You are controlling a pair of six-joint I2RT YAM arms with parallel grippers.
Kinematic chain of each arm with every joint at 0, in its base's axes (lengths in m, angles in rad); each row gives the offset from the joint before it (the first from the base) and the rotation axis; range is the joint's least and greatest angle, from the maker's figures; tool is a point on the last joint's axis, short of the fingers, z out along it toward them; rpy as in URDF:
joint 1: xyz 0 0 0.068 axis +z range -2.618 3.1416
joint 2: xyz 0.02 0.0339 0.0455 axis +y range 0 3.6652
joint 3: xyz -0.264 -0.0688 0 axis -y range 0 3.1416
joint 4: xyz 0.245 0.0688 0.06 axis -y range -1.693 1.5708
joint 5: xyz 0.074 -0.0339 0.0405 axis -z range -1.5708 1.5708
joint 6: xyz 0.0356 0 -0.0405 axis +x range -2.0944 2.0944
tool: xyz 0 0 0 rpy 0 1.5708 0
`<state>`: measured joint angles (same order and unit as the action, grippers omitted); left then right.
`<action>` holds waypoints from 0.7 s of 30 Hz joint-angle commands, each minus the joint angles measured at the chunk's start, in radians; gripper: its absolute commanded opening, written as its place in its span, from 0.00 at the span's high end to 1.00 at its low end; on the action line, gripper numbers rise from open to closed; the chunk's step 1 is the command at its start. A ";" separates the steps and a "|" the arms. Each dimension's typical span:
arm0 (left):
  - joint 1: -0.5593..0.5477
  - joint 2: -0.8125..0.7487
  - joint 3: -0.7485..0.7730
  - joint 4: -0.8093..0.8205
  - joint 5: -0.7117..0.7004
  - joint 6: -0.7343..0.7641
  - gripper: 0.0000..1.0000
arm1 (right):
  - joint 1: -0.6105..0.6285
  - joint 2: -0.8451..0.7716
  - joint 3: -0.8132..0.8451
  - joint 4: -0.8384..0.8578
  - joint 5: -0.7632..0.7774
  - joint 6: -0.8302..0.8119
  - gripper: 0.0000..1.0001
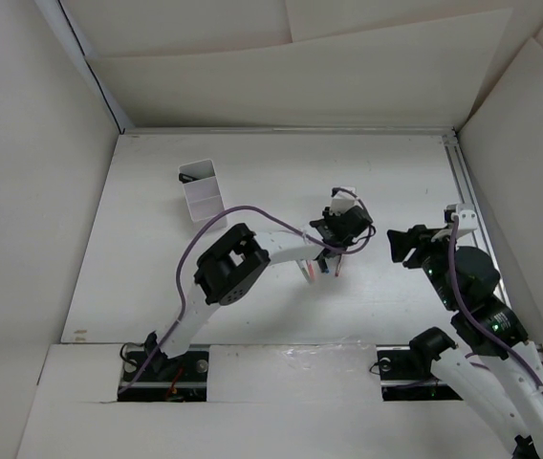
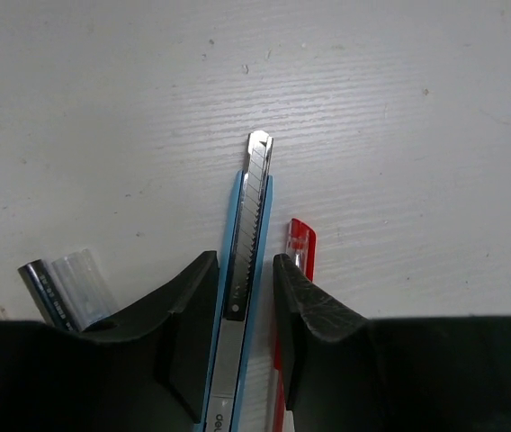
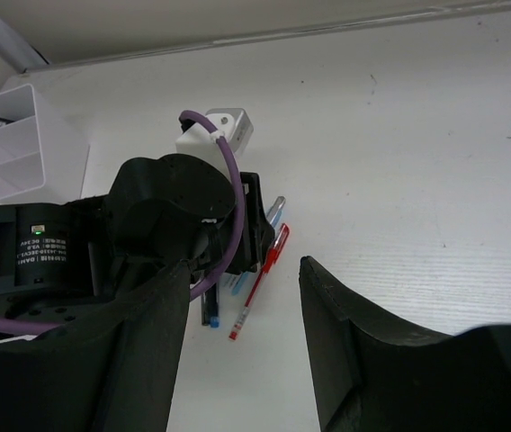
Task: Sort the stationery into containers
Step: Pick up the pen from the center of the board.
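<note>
A blue snap-off cutter (image 2: 254, 198) with a metal blade lies flat on the white table. My left gripper (image 2: 242, 261) stands over it, open, one finger on each side; a thin gap shows at the right finger. A red pen (image 2: 299, 238) lies just outside that finger, parallel to the cutter. A dark pen with a clear cap (image 2: 67, 283) lies to the left. The white three-compartment container (image 1: 203, 191) stands at the back left. My right gripper (image 1: 396, 244) hangs open to the right with nothing between its fingers (image 3: 345, 360).
In the right wrist view the left arm's wrist (image 3: 174, 216) and purple cable hide part of the pile; the red pen (image 3: 260, 283) and the cutter's tip (image 3: 276, 209) stick out. White walls enclose the table; a metal rail (image 1: 467, 206) runs along the right edge.
</note>
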<state>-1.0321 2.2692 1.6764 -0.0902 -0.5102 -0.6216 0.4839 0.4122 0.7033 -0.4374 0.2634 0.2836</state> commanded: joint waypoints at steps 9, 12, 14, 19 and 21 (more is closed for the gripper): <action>0.009 0.066 0.109 -0.046 -0.016 0.036 0.73 | -0.007 -0.016 0.001 0.051 -0.010 -0.009 0.43; 0.009 0.084 0.129 -0.057 -0.027 0.054 0.73 | -0.007 -0.016 0.001 0.051 -0.010 -0.009 0.43; 0.009 0.095 0.138 -0.057 -0.027 0.065 0.73 | -0.007 -0.026 0.001 0.051 -0.010 -0.009 0.43; 0.009 0.104 0.129 -0.057 -0.054 0.074 0.79 | -0.007 -0.026 0.010 0.051 -0.010 -0.009 0.43; 0.009 0.104 0.129 -0.066 -0.073 0.074 0.80 | -0.007 -0.026 0.010 0.051 -0.010 -0.009 0.43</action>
<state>-1.0264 2.3539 1.7912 -0.1040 -0.5526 -0.5640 0.4839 0.3939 0.7033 -0.4374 0.2611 0.2836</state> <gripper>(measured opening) 0.208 0.568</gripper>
